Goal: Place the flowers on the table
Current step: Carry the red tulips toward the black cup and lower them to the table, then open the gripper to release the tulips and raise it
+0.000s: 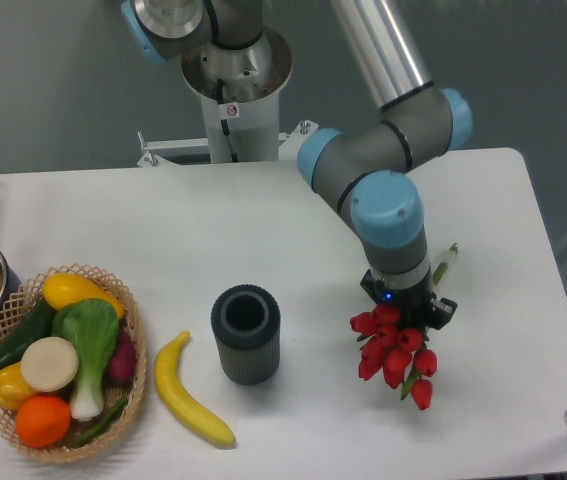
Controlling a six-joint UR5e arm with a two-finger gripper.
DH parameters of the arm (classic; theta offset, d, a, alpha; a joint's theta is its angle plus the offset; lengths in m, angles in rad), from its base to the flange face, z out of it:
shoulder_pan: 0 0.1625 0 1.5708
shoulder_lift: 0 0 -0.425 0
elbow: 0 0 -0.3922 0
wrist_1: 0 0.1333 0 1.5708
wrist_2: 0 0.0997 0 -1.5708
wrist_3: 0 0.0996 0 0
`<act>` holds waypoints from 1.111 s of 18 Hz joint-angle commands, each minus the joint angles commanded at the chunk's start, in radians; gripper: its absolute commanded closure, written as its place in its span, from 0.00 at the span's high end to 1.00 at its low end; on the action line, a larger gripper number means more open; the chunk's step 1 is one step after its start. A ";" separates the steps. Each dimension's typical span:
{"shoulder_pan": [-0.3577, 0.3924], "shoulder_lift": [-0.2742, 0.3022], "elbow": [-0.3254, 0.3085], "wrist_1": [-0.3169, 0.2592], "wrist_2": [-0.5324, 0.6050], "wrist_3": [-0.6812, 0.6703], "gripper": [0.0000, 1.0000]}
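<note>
Over the white table (293, 220), at the frame's lower right, the gripper (400, 312) is clamped around the flowers (391, 352), their red heads low.

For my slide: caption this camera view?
Gripper holds red flowers low over the white table, right of the vase.

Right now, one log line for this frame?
pincer: shut on bunch of red tulip flowers | flowers: low over white matte table, right of dark ribbed cylinder vase | release: not yet

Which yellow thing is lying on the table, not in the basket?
The banana. It lies alone on the white table, beside the dark cup. The other yellow pieces sit inside the wicker basket with the vegetables.
</note>
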 joint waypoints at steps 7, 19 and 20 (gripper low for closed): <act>0.000 -0.032 0.003 0.000 0.000 -0.005 0.49; 0.106 0.195 0.002 -0.012 -0.147 0.008 1.00; 0.124 0.214 0.006 -0.012 -0.181 0.008 1.00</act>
